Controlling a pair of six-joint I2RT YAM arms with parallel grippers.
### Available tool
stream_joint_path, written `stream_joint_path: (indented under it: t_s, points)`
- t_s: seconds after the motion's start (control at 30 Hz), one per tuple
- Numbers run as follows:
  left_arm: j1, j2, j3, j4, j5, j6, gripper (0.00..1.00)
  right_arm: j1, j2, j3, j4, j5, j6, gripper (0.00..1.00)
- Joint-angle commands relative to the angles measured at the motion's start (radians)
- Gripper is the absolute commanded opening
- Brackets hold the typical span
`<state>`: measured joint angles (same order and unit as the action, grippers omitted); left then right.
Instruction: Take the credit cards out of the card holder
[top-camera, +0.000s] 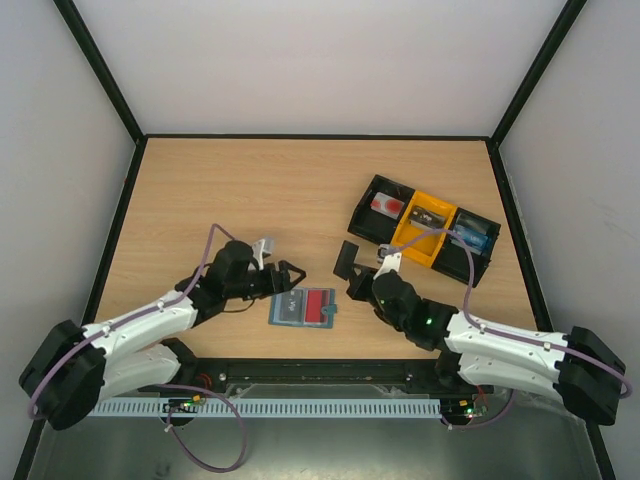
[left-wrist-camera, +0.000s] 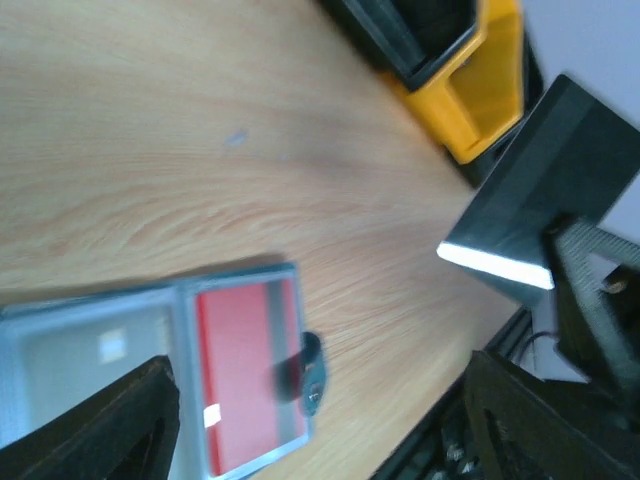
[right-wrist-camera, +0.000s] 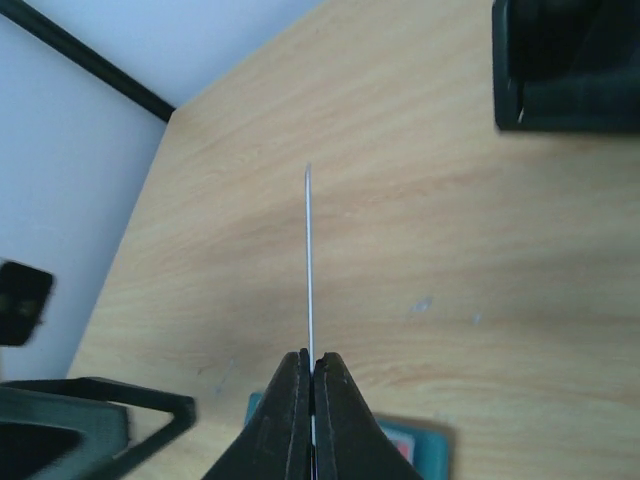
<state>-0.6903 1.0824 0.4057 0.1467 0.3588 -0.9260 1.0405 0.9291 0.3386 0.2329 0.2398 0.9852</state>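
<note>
The grey-blue card holder (top-camera: 290, 309) lies open on the table near the front edge. A red card (top-camera: 318, 306) sits in its right half. In the left wrist view the holder (left-wrist-camera: 100, 350), the red card (left-wrist-camera: 240, 370) and the little closing tab (left-wrist-camera: 313, 370) show. My left gripper (top-camera: 292, 274) is open and empty, just left of and above the holder. My right gripper (top-camera: 358, 278) is shut on a dark card (top-camera: 347, 260) and holds it above the table, right of the holder. In the right wrist view that card (right-wrist-camera: 309, 260) shows edge-on between the shut fingers (right-wrist-camera: 292, 420).
A black-and-yellow three-compartment tray (top-camera: 425, 228) with small items stands at the back right, close behind the right gripper. Its yellow part (left-wrist-camera: 480, 80) shows in the left wrist view. The table's front rail (top-camera: 320, 375) runs just below the holder.
</note>
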Motion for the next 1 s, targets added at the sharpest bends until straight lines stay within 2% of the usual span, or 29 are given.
stream_joint_path:
  t_s: [0.0,0.1,0.13,0.27,0.4,0.47,0.73,0.97]
  points:
    - [0.034,-0.053,0.095,-0.126,0.034,0.021,0.86,-0.003,-0.049,0.062,-0.102,0.145,-0.260,0.02]
    - [0.057,-0.069,0.164,-0.187,0.052,0.033,0.99,0.003,-0.073,0.074,-0.054,0.148,-0.435,0.02]
    - [0.058,-0.071,0.196,-0.226,0.044,0.046,1.00,0.012,-0.078,0.077,-0.038,0.154,-0.491,0.02]
    - [0.061,-0.043,0.330,-0.349,0.057,0.108,0.96,0.069,-0.093,0.056,0.086,0.174,-0.783,0.02]
    - [0.063,-0.027,0.383,-0.329,0.150,0.084,0.87,0.141,-0.051,0.036,0.218,0.196,-0.988,0.02]
    - [0.064,-0.027,0.387,-0.296,0.187,0.050,0.81,0.162,-0.008,0.043,0.252,0.211,-1.050,0.02]
    - [0.067,-0.033,0.336,-0.182,0.277,-0.046,0.67,0.236,0.057,0.029,0.373,0.272,-1.177,0.02]
    - [0.069,-0.036,0.265,-0.038,0.337,-0.153,0.68,0.278,0.081,0.039,0.352,0.293,-1.276,0.02]
